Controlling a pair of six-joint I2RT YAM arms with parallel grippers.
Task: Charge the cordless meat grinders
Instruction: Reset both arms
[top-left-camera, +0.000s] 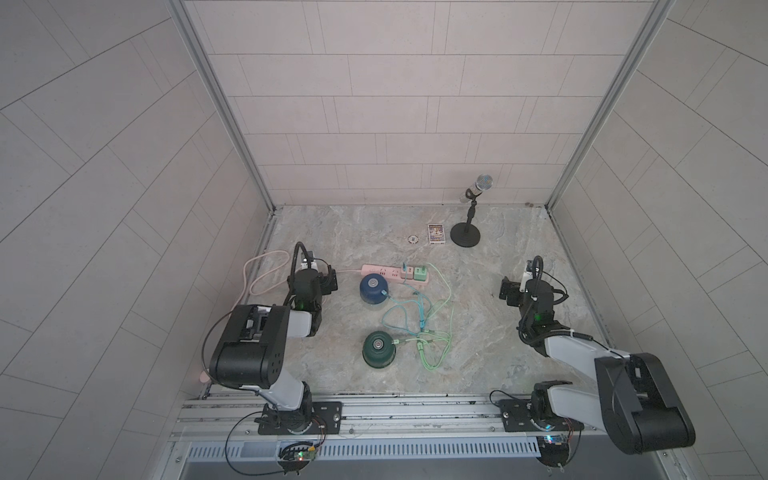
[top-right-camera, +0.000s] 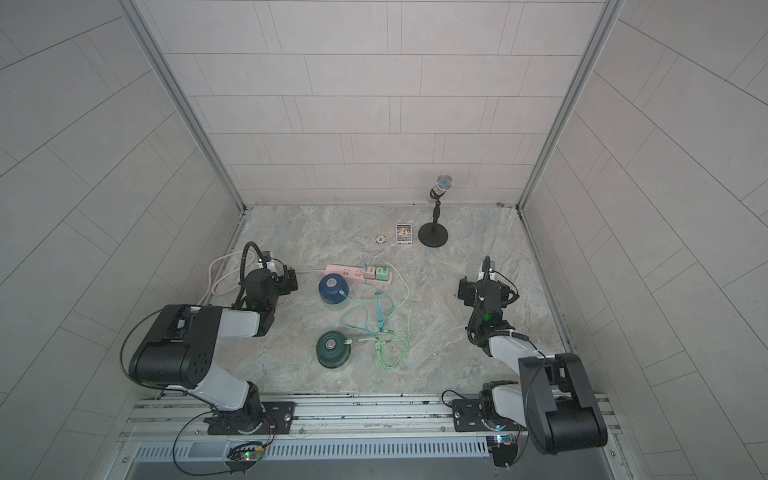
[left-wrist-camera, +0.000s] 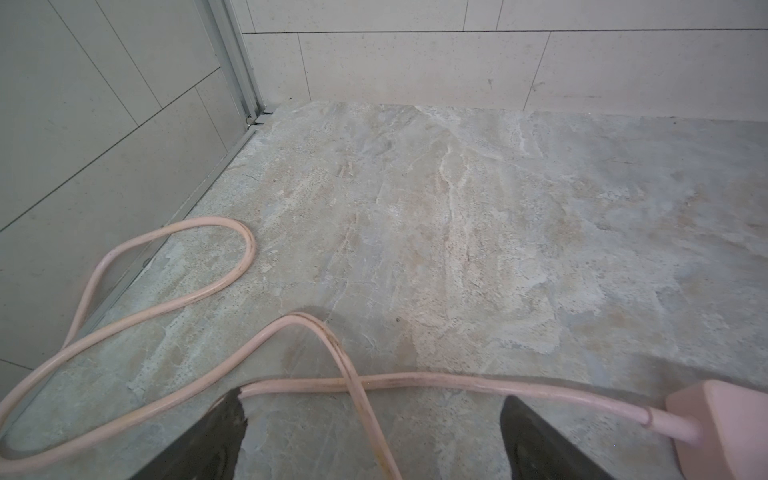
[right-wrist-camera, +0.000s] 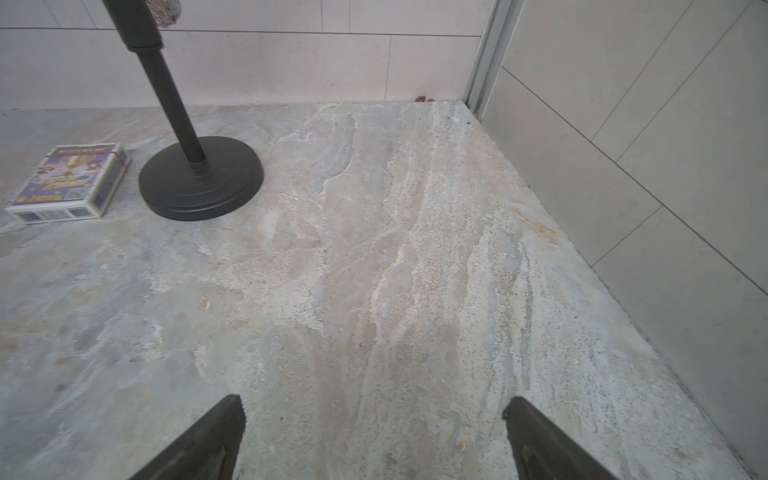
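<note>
Blue meat grinder (top-left-camera: 373, 289): stands upright on the stone table (top-left-camera: 478, 332), just in front of the pink power strip (top-left-camera: 380, 273), silver centre facing up.
Green meat grinder (top-left-camera: 378, 349): stands upright, nearer the robot base than the blue unit and apart from it.
Teal cable (top-left-camera: 397, 309): one connector meets the side of the blue meat grinder; the rest lies in loose loops between the two units.
Green cable (top-left-camera: 436, 353): one connector meets the side of the green meat grinder; its loops overlap the teal cable.
Plug adapters (top-left-camera: 419, 273): two are seated side by side on the power strip, at the end away from its cord.
Pink cord (left-wrist-camera: 208, 291): runs in loops from the power strip toward the left wall.
Left gripper (left-wrist-camera: 374, 401): fingers spread wide, holding nothing, above the pink cord.
Right gripper (right-wrist-camera: 374, 403): fingers spread wide, holding nothing, above bare table, well apart from both units.
Microphone stand (right-wrist-camera: 199, 178): stands near the back wall, with a card box (right-wrist-camera: 68, 178) just beside its base.
</note>
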